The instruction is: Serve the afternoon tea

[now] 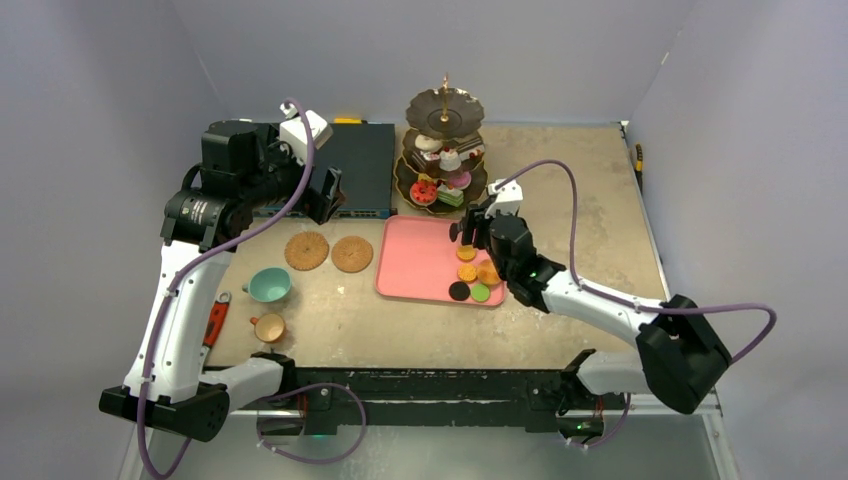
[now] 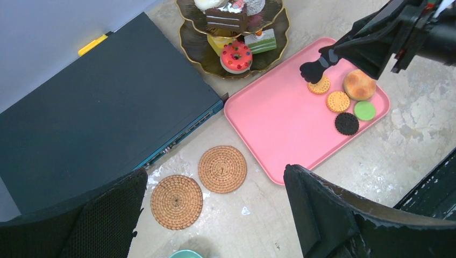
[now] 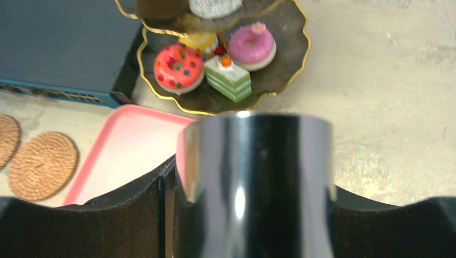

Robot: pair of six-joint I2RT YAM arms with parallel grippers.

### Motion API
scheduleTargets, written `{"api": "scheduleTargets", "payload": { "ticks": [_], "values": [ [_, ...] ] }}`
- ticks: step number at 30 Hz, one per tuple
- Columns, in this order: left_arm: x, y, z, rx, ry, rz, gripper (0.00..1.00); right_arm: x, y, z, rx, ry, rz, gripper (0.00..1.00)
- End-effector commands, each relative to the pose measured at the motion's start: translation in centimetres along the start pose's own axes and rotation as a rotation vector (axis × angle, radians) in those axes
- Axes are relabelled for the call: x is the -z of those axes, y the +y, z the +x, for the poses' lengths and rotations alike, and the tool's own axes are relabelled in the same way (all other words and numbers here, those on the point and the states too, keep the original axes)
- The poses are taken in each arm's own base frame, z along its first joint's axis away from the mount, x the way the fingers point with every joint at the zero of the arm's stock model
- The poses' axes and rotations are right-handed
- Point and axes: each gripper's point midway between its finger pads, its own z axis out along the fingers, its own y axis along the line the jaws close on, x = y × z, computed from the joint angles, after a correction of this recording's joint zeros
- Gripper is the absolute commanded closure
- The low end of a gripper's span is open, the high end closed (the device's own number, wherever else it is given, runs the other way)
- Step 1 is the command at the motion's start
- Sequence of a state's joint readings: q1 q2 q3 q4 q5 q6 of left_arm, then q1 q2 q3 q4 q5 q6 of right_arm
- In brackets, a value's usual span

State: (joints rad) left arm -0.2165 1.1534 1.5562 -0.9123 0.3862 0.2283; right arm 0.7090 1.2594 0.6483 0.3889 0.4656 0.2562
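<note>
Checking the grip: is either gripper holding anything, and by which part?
Right gripper holds the tongs by their shiny metal end; left gripper is open and empty.

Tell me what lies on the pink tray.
Two tan biscuits, a golden bun, a green macaron, a black cookie. The black tongs hide one biscuit's edge.

Plain grey-lilac walls [image 1: 560,50] enclose the desk [image 1: 590,190] on three sides; its mottled beige top is evenly lit, with soft shadows.
</note>
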Motion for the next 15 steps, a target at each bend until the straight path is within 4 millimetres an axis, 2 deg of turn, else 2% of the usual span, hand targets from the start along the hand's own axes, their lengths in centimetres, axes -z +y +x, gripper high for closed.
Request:
{"api": "scheduleTargets", "payload": {
  "ticks": [1, 15],
  "values": [
    [1.0, -0.1, -1.5, -0.026, -0.047, -0.002, 0.01, -0.6, -0.5, 0.9, -0.054, 0.024, 0.071, 0.38],
    [1.0, 0.0, -1.5, -0.030, -0.045, -0.005, 0.01, -1.0, -0.1, 3.7, -0.037, 0.081, 0.044, 0.38]
  ]
}}
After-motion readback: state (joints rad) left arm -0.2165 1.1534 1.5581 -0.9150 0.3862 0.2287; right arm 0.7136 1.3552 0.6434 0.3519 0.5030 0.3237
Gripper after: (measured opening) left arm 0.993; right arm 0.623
